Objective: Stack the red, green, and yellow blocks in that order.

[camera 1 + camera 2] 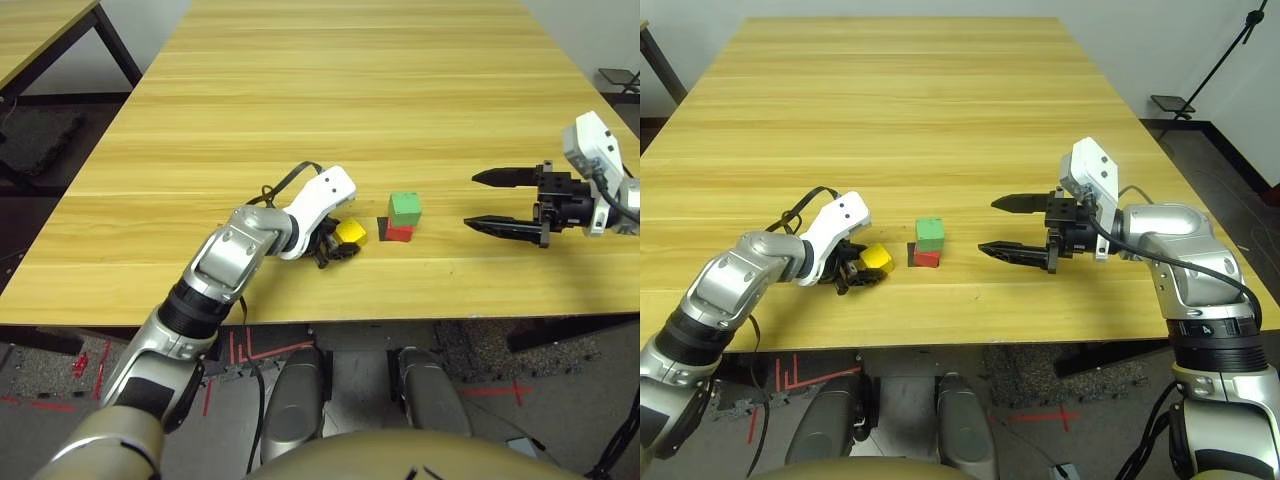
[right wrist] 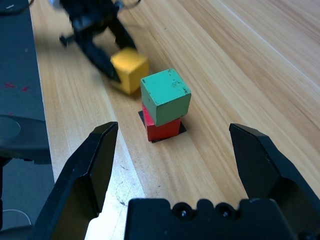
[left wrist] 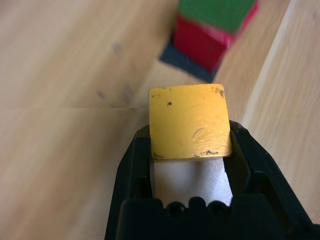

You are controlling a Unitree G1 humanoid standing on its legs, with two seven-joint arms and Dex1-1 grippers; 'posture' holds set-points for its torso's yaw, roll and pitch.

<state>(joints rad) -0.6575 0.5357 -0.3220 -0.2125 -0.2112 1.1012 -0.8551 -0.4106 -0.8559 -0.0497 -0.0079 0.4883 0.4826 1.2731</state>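
Note:
The green block (image 1: 405, 207) sits on the red block (image 1: 399, 234) near the table's front middle, slightly twisted on it; the red block rests on a flat black patch (image 1: 383, 228). Just left of this stack, my left gripper (image 1: 338, 245) is shut on the yellow block (image 1: 350, 232), low over the table. In the left wrist view the yellow block (image 3: 189, 121) fills the gap between the black fingers (image 3: 131, 165), with the stack a short way beyond. My right gripper (image 1: 470, 200) stands open to the right of the stack, pointing at it, nothing between its fingers.
The wooden table (image 1: 360, 90) stretches far back behind the blocks. Its front edge runs close below the stack and my left gripper. A second table (image 1: 40, 30) stands at the far left, and a black stand (image 1: 1240, 40) rises at the far right.

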